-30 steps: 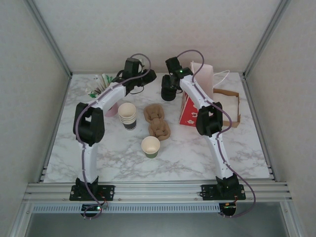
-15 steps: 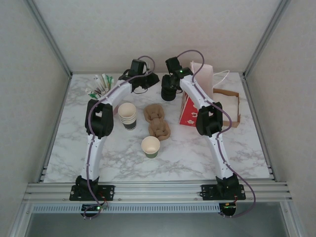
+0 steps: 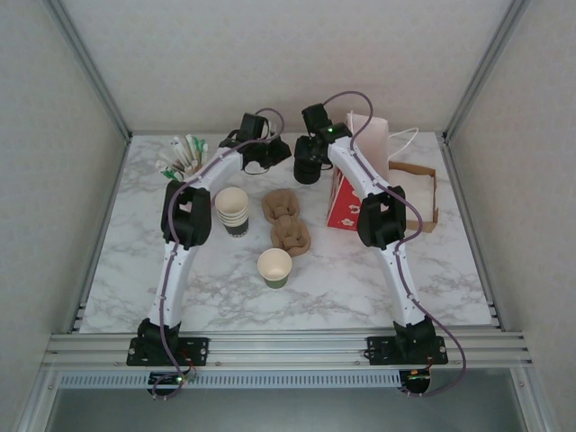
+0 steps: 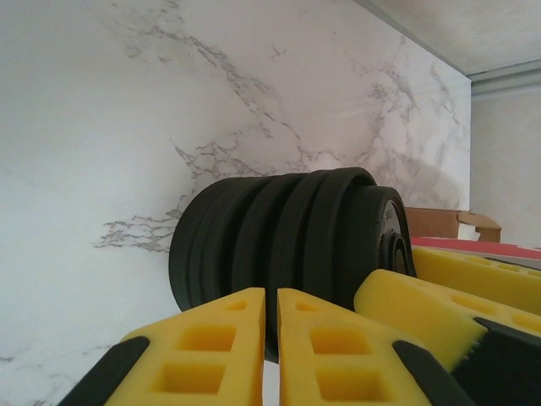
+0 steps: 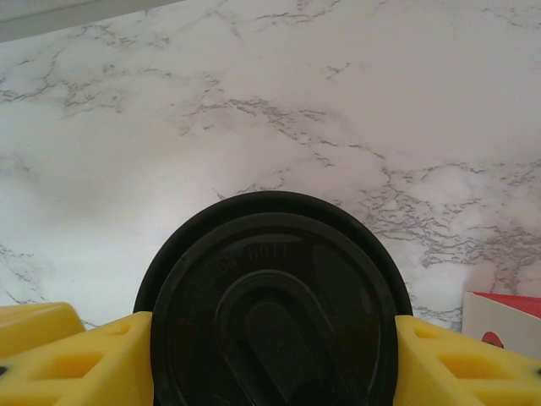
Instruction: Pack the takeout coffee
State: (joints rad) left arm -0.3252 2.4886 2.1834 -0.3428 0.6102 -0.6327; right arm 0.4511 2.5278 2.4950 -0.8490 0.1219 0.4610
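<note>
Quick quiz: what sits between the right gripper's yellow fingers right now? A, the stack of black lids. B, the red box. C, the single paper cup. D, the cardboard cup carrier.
A: the right wrist view shows the stack of black lids between the right gripper fingers, while the single paper cup stands apart, nearer the arm bases.

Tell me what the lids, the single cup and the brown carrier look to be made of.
The lid stack looks like black plastic with a semi-matte finish, going by its moulded rims and the embossed lettering on top. The single cup seems to be paper, with a matte cream wall and a dark band at the base. The brown carrier is probably moulded pulp, as its tan surface is dull and lumpy.
</note>
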